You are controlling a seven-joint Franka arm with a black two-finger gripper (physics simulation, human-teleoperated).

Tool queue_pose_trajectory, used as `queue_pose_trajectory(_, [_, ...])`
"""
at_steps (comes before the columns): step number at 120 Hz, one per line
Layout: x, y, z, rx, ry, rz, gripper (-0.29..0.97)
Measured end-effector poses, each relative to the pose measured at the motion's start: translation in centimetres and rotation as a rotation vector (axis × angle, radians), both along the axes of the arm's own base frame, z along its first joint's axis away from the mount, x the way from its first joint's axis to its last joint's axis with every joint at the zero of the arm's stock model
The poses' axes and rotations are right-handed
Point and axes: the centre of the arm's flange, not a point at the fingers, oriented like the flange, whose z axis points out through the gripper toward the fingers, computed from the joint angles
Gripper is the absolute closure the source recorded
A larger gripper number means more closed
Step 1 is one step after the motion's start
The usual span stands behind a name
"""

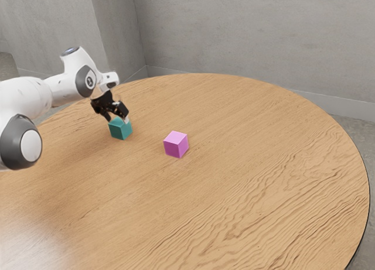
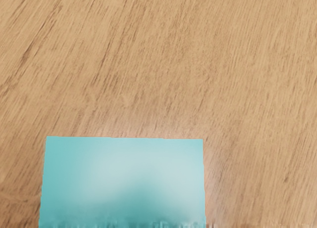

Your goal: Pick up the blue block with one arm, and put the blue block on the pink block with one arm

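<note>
1. The blue block [image 1: 120, 130], which renders teal, sits on the round wooden table [image 1: 263, 164] left of centre in the upper half of the exterior frame. In the wrist view the blue block [image 2: 124, 183] lies directly under the hand.
2. The gripper [image 1: 119, 118] is down at the block's top. I cannot tell whether it is clamped on the block or released.
3. The pink block [image 1: 176, 144] stands apart from the blue one, toward the frame's centre, with bare tabletop between them.
4. Risk: if the hold is shallow or off-centre, the block could twist or slip out when lifted. It would then tumble across the smooth wood.
5. Risk: a low carry toward the centre could clip the pink block and push it away. The lift probably needs to clear the pink block's top first.
6. Risk: the pink block's top face is about the same size as the blue one's base. A release off-centre or at an angle could leave the block overhanging, and it could topple off.
7. Writing: no brand, label or lettering can be read on either block, the table or the white arm [image 1: 35, 97].
</note>
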Motion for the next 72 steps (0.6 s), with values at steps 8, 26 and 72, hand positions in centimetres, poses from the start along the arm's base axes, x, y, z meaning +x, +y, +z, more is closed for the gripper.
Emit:
queue_pose_trajectory(8, [-0.3,0.5,0.0,0.043,0.018,0.004,0.00])
queue_pose_trajectory(26, [0.1,-0.1,0.1,0.090,0.027,-0.018,0.00])
queue_pose_trajectory(72, [0.5,-1.0,-1.2,0.107,0.037,-0.035,0.00])
